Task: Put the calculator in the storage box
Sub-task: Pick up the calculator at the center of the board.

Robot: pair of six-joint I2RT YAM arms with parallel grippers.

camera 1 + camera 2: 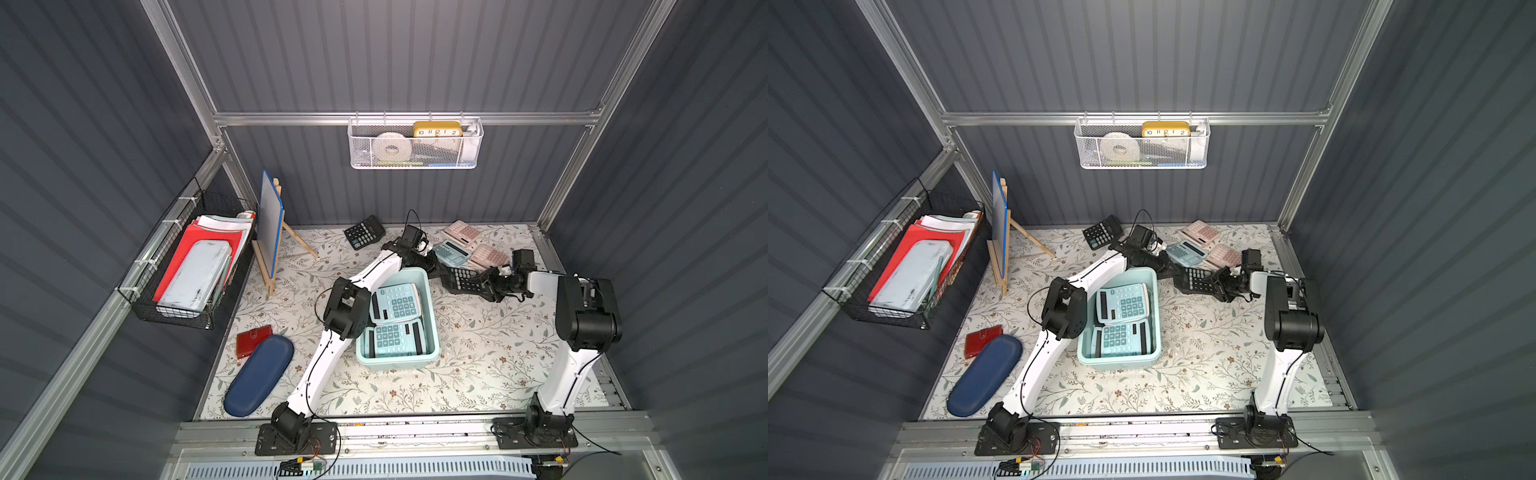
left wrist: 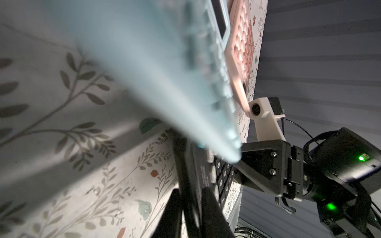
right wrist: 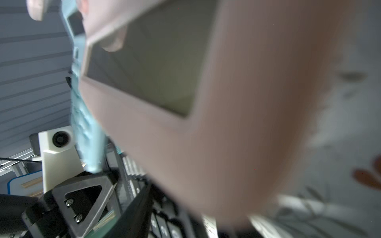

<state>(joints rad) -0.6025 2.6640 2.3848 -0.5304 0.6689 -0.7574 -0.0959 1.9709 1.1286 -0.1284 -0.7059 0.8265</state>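
Left gripper: the left gripper is reaching out over the table and pinching one end of the black calculator. In the left wrist view its fingers are pressing on either side of that calculator's edge.
Right gripper: the right gripper is facing the left one, and its jaws are straddling the opposite end of the black calculator. Whether they are gripping it or only standing around it I cannot tell.
Black calculator: it is spanning the gap between the two grippers in both top views, key face showing. Whether it is clear of the table I cannot tell.
Storage box: the storage box is sitting just beside the left gripper, on the side toward the robot's bases, partly under the left arm.
In the box: two teal calculators are lying there, one nearer the left gripper and overlapping the other.
Beyond the grippers: a teal calculator is lying just past them toward the back wall, between two pink calculators, one farther back and one close to the right gripper.
Rear calculator: the rear calculator is resting against the back wall, well apart from the right gripper and nearer the left arm.
Wrist views: blurred teal and pink bodies are filling much of each picture.
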